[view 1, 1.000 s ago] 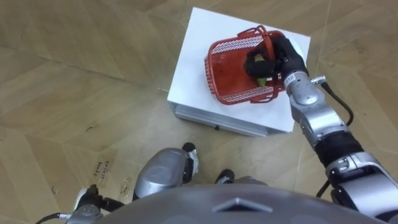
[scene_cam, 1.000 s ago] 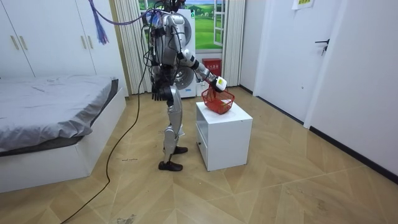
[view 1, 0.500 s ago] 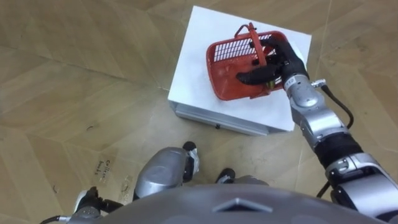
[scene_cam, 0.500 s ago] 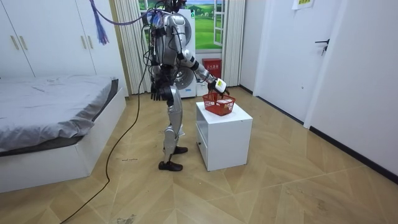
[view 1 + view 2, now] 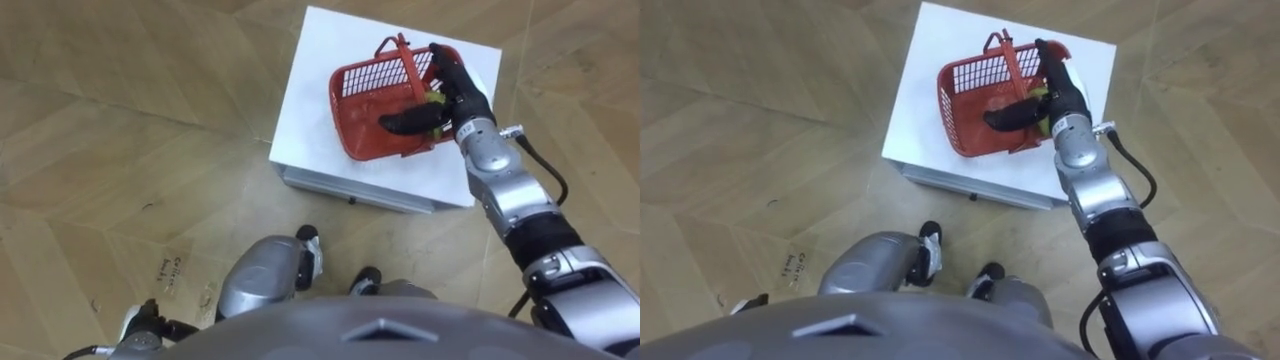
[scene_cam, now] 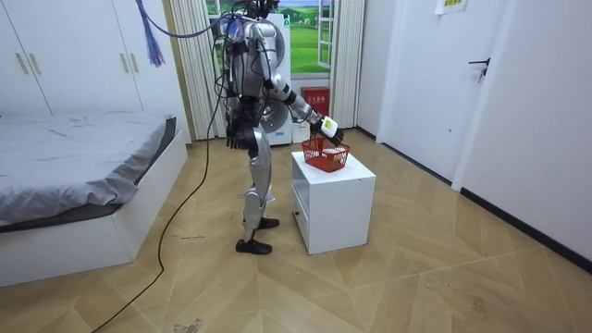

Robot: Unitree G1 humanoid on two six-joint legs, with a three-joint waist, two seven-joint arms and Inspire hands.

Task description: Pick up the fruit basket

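I see the red basket sitting flat on top of the white cabinet, towards its far right corner, with its handle standing upright and free. The right hand is at the basket's right side. Its fingers are stretched fairly straight along the rim and its thumb reaches across the inside, so I read it as released, not closed round anything. A bit of yellow-green fruit shows just beside the palm (most of it is hidden by the hand).

In the room view the robot stands upright on the wooden floor at the cabinet's left side, its right arm stretched out over the basket. The left hand hangs by its hip; I cannot tell its state.
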